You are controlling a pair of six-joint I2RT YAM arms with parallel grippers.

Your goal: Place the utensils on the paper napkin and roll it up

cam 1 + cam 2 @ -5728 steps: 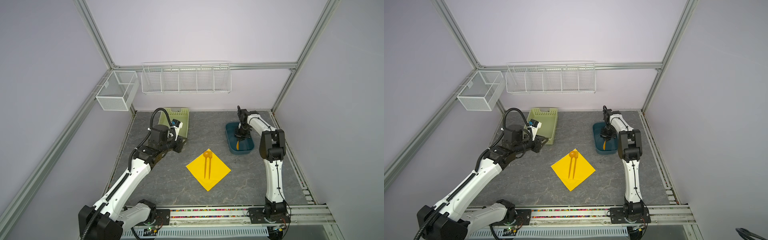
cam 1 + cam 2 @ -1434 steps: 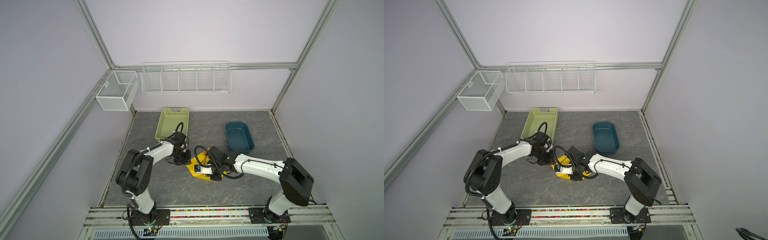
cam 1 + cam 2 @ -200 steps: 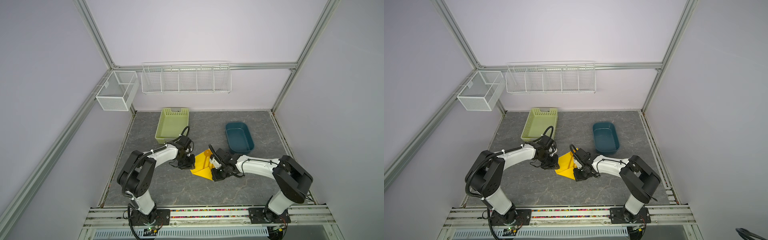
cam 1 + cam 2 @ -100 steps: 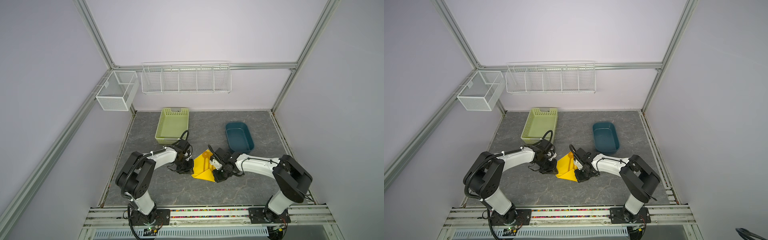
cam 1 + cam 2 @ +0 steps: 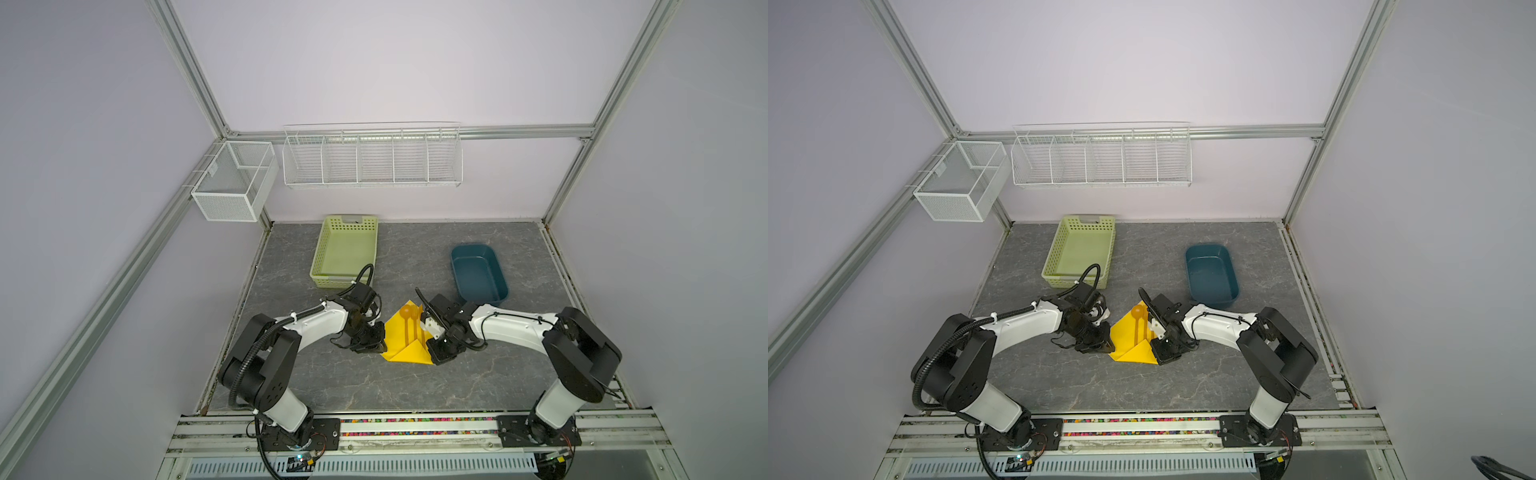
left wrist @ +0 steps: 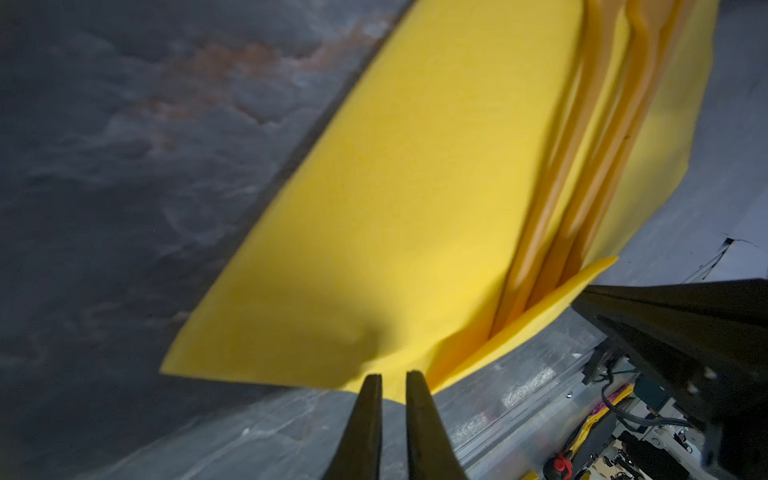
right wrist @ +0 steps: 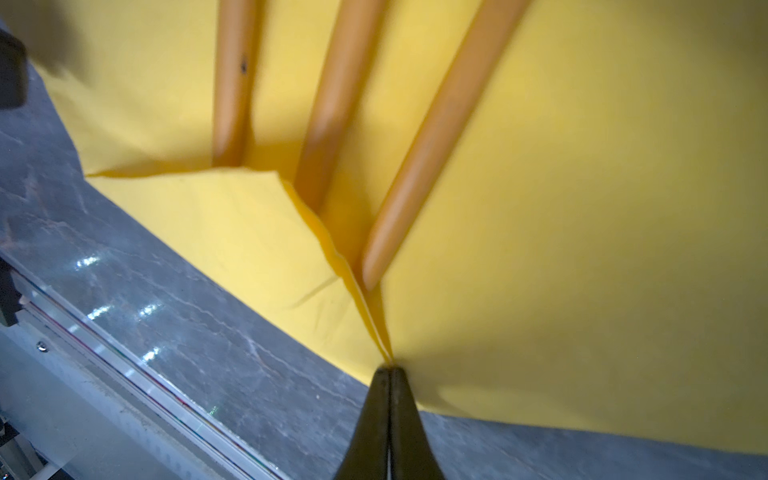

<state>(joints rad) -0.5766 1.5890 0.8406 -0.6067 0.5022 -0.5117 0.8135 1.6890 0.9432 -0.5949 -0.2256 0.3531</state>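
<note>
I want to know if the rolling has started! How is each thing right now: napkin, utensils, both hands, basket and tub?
Napkin: near corner folded up over the handle ends, not rolled yet.
Utensils: lying side by side on the napkin, handle ends tucked under the fold.
Left hand: slightly open at the napkin's edge.
Right hand: shut on the napkin's fold.
Basket: empty.
Tub: empty.

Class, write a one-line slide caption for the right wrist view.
Right gripper pinching the folded paper napkin, three utensils lying on it.
</note>
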